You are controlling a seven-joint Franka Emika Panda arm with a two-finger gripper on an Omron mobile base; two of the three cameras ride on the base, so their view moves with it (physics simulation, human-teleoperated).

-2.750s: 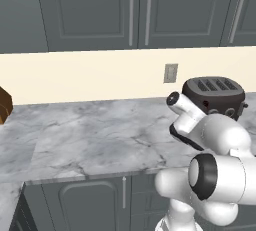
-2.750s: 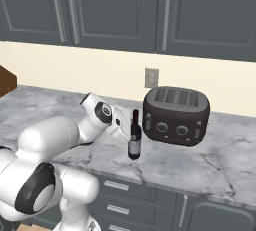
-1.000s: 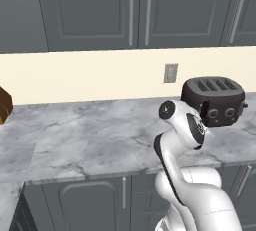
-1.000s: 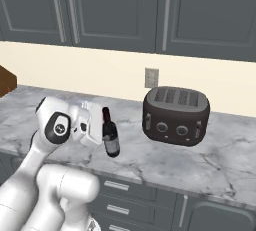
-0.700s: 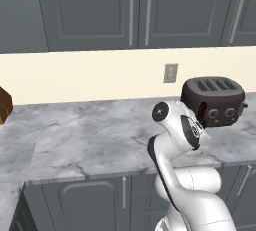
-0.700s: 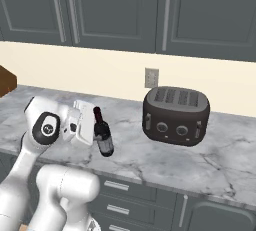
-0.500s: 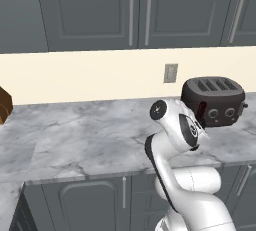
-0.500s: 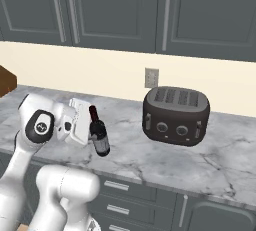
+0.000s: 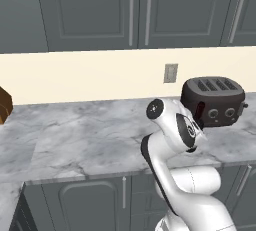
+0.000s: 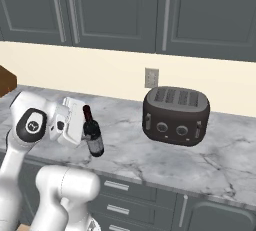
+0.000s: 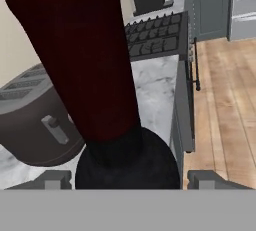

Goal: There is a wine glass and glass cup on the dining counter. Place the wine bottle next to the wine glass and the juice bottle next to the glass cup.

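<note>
Marble, grey-white and veined, forms the wall counter (image 10: 210, 167), and one dark, rounded four-slot toaster (image 10: 175, 115) stands on it as the landmark. Left of the toaster, the white arm holds one wine bottle (image 10: 92, 137) clear above the marble, tilted slightly, its dark-red neck uppermost. The gripper (image 10: 81, 125) is clamped on the bottle's dark, glossy body from the left side; in the hand view the bottle's dark-red neck (image 11: 75, 50) runs up the frame between two grey finger tips (image 11: 50, 180). Far left of the toaster, one brown wooden corner (image 9: 4, 106) pokes in at the counter's edge. Behind the toaster, one pale wall socket (image 10: 151, 78) sits on a cream backsplash. Above it hang panelled slate-grey cabinet doors (image 10: 110, 10) with slim metal handles. Right of the toaster, in the hand view, one black ridged stovetop (image 11: 152, 35) lies flush in the marble, and beyond it a wooden plank floor (image 11: 225, 105).
</note>
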